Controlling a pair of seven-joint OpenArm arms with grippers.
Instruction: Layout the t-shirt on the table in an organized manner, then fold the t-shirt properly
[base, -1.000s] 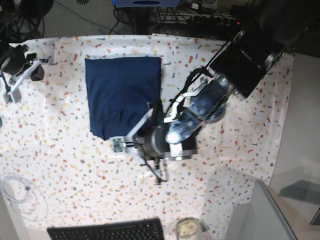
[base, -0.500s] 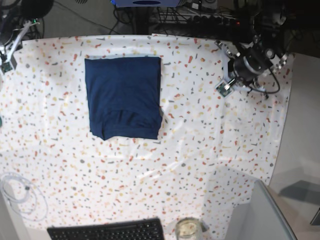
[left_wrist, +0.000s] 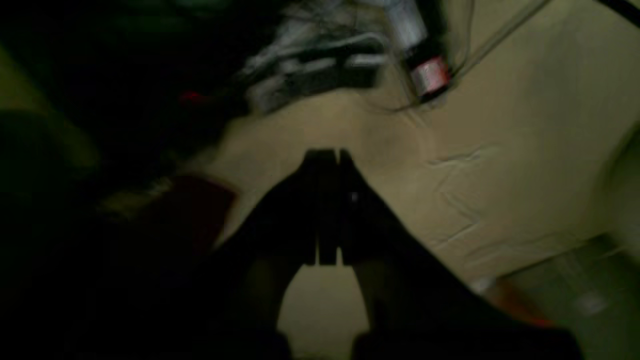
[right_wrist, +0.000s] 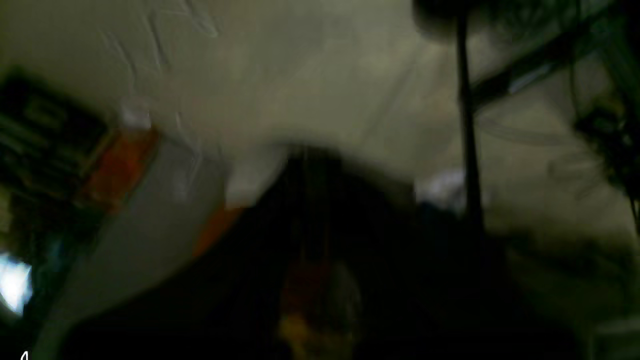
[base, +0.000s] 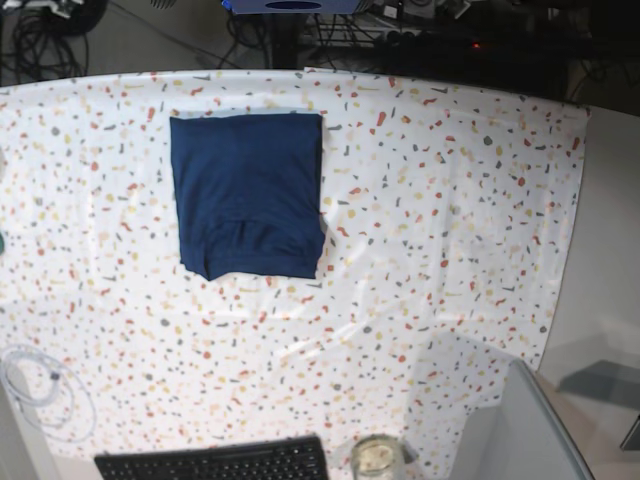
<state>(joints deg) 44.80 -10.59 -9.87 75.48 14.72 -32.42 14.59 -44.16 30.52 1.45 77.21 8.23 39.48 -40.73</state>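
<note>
**Folded shirt lying on desk, both grippers just in the overhead shot at its top edge**

The t-shirt (base: 248, 193) is lying folded into a neat navy rectangle on the desk (base: 450, 220), sitting toward 11 o'clock from the desk's middle in the base view. A lower fold edge is showing across it near its 6 o'clock side. Nothing is touching it; only the tips of both grippers are showing at the top edge of the base view, so the shirt is lying well apart from both sets of fingers.

Left wrist view: the left gripper (left_wrist: 328, 155) is pointing at a dim tan surface, its fingers (left_wrist: 315, 200) pressing together with no gap and pinching nothing. Blurred cables are sitting at 12 o'clock. No shirt is appearing here.

Right wrist view: very dark and smeared; the right gripper (right_wrist: 307, 165) is showing only as a dark shape at 6 o'clock, fingers pressing together, nothing visibly held. No shirt here either.

A black keyboard (base: 215, 462) is lying at the desk's 6 o'clock edge, a glass jar (base: 376, 457) just beside it, and a white cable coil (base: 35, 385) at 8 o'clock.
</note>
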